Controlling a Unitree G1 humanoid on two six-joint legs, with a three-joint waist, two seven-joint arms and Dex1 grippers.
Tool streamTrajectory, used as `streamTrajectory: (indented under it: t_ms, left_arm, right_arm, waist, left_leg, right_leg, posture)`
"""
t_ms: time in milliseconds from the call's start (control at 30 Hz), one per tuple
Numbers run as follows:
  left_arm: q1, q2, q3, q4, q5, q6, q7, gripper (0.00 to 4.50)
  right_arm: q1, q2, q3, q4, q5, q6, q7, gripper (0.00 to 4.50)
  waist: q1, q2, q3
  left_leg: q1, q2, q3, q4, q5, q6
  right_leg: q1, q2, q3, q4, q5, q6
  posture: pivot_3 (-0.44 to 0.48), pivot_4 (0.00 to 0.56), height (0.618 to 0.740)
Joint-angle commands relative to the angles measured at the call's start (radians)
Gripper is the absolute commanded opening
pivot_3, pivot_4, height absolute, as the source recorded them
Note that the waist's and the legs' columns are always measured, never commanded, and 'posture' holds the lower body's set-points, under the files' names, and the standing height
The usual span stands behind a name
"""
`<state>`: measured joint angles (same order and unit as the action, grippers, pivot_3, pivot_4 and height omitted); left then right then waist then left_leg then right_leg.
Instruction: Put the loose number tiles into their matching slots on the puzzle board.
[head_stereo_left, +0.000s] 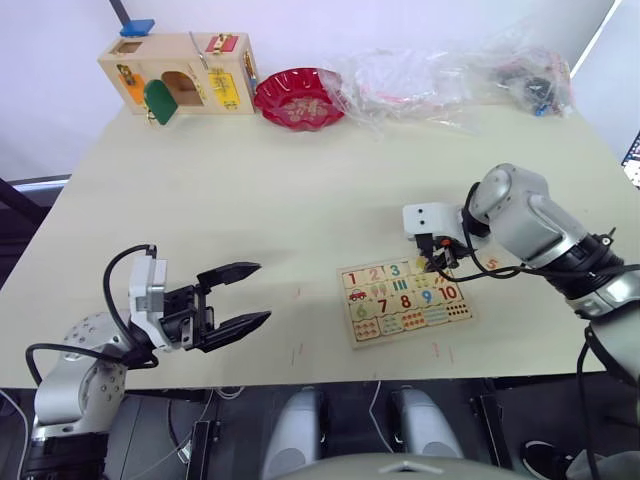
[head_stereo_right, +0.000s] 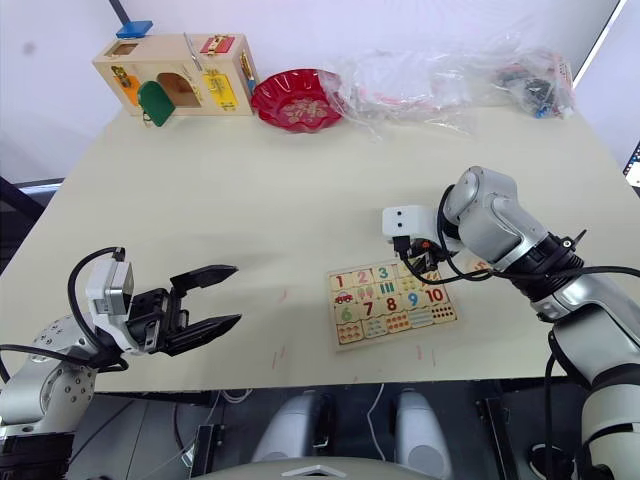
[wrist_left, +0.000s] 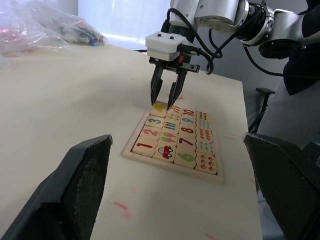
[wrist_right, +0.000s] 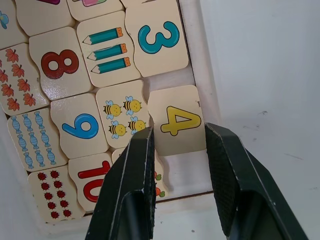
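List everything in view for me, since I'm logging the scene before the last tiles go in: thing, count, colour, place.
puzzle board: one, pale wood with coloured numbers, near edge of the table, robot's right.
4 tile: one, yellow digit, in the board's top row, between the right gripper's fingers.
5 tile: one, orange digit, loose on the table beside the board.
latch box: one, wood with coloured doors, far left corner.
red bowl: one, far edge, beside the box.
plastic bags: clear, far right.
left gripper: black fingers, open, over the near left of the table.
right gripper: black fingers, closed on the 4 tile.
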<state>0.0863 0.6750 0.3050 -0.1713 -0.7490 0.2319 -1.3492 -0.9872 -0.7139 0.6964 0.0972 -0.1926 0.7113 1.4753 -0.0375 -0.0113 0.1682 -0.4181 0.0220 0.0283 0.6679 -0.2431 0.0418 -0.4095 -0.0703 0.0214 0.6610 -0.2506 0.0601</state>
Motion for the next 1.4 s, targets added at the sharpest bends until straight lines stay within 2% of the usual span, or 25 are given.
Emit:
streamTrajectory:
  t_ms: [33,933,1133,1400]
  left_arm:
    - [0.008,0.001,0.016,-0.039,-0.008,-0.017,0.002,4.50]
    - [0.021,0.003,0.016,-0.051,-0.009,-0.013,0.019,4.50]
    - [0.020,0.003,0.015,-0.049,-0.008,-0.015,0.018,4.50]
    - [0.022,0.003,0.011,-0.051,-0.005,-0.015,0.020,4.50]
  right_arm:
    - [-0.021,0.007,-0.021,-0.006,-0.001,-0.016,0.008,0.90]
    - [-0.058,0.035,-0.052,0.068,0.003,-0.038,0.004,0.90]
    - [-0.055,0.030,-0.051,0.068,0.005,-0.052,0.008,0.90]
    - [-0.046,0.038,-0.047,0.068,0.007,-0.063,0.006,0.90]
  waist:
    - [-0.001,0.000,0.000]
    - [-0.003,0.000,0.000]
    - [-0.003,0.000,0.000]
    - [-0.003,0.000,0.000]
  left_leg:
    - [0.000,0.000,0.000,0.000,0.000,0.000]
    - [0.000,0.000,-0.001,-0.002,0.000,0.000]
    - [0.000,0.000,-0.001,-0.004,0.000,-0.001]
    - [0.000,0.000,-0.001,-0.005,0.000,-0.001]
  right_leg:
    - [0.000,0.000,0.000,0.000,0.000,0.000]
    - [-0.001,-0.005,0.000,-0.001,0.000,-0.001]
    - [-0.003,-0.016,-0.011,-0.002,0.002,-0.004]
    - [-0.003,-0.016,-0.011,-0.003,0.002,-0.004]
  posture:
    - [0.000,0.150,0.740]
    - [0.000,0.150,0.740]
    - [0.000,0.150,0.740]
    - [0.000,0.150,0.740]
